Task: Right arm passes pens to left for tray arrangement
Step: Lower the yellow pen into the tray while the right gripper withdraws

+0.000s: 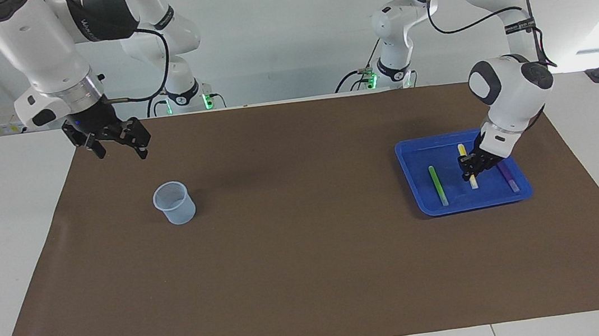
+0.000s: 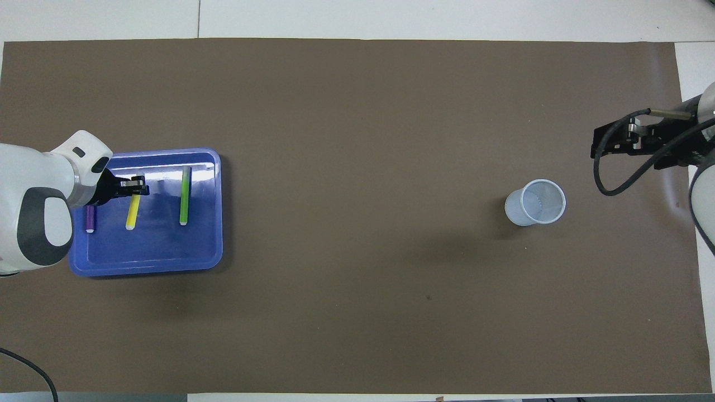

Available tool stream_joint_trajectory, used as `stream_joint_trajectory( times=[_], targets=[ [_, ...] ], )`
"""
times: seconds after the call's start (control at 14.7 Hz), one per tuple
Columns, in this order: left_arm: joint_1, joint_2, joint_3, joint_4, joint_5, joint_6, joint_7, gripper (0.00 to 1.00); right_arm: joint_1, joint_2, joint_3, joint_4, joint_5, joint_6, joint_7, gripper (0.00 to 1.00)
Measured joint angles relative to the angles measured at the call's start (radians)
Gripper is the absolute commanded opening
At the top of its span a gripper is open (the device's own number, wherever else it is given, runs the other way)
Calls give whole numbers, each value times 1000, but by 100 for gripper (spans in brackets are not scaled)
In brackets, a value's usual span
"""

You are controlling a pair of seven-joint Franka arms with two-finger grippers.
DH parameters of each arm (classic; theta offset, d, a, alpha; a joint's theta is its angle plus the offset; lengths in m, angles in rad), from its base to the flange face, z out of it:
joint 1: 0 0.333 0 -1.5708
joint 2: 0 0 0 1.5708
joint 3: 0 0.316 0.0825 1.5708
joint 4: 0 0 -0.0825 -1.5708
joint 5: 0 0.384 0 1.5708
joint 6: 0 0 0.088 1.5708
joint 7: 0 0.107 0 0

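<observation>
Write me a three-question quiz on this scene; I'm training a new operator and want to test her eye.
1. True or false: all three pens lie in the tray.
2. Which pen is the left hand over?
A. green
B. yellow
C. purple
3. Fill in: the cup stands toward the ____ arm's end of the table.

Key:
1. True: green pen, yellow pen and purple pen are all inside.
2. B.
3. Right; the right hand waits in the air there, empty.
</observation>
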Motion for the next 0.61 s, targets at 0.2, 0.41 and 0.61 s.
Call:
stream_joint_trajectory(
  times=[0.2, 0.41, 0.61],
  targets=[
    [8, 7, 0, -13, 3, 9, 5, 100, 0, -19, -4, -4, 0, -8, 20, 100],
    [8, 7, 0, -19, 3, 7, 5, 100, 0, -21, -8, -6, 0, -13, 20, 100],
    [9, 7, 0, -21, 4, 5, 5, 100, 1, -22, -9, -7, 4, -14, 20, 100]
  ],
)
